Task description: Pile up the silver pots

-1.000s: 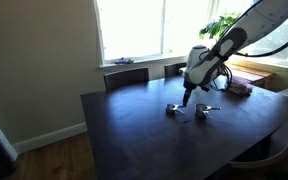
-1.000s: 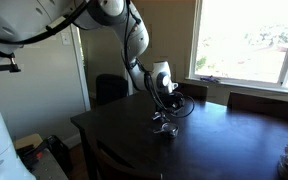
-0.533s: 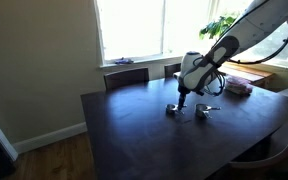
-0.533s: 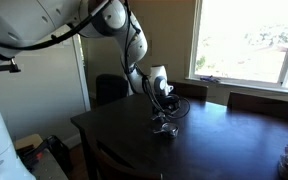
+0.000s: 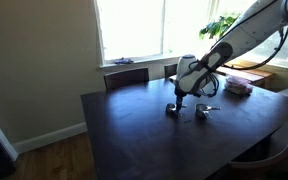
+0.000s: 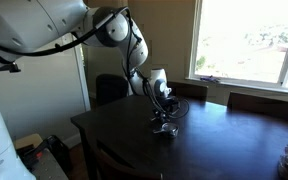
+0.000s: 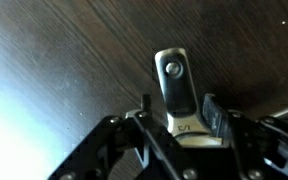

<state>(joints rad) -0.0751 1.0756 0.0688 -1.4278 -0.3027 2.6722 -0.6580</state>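
In an exterior view, one silver pot [image 5: 171, 108] sits on the dark table [image 5: 134, 130], with a second silver pot [image 5: 204, 111] a little apart from it. In the other exterior view the pots [image 6: 164, 127] look like one small shiny cluster. My gripper [image 5: 179, 99] hangs low just above the farther pot and also shows here [image 6: 164, 112]. In the wrist view the pot's flat silver handle [image 7: 174, 75] lies between my two fingers [image 7: 177, 108]. The right finger is close against it and a small gap shows on the left. The pot's bowl is hidden under the gripper.
A pinkish stack of flat items [image 5: 240, 88] lies on the far side of the table near the window. Chairs [image 5: 126, 76] stand at the table's far edge. A potted plant [image 5: 222, 25] stands by the window. The table's edge [image 6: 84, 140] is near.
The arm has moved down and a little sideways, bringing the gripper lower over the farther pot. The pots have not moved.
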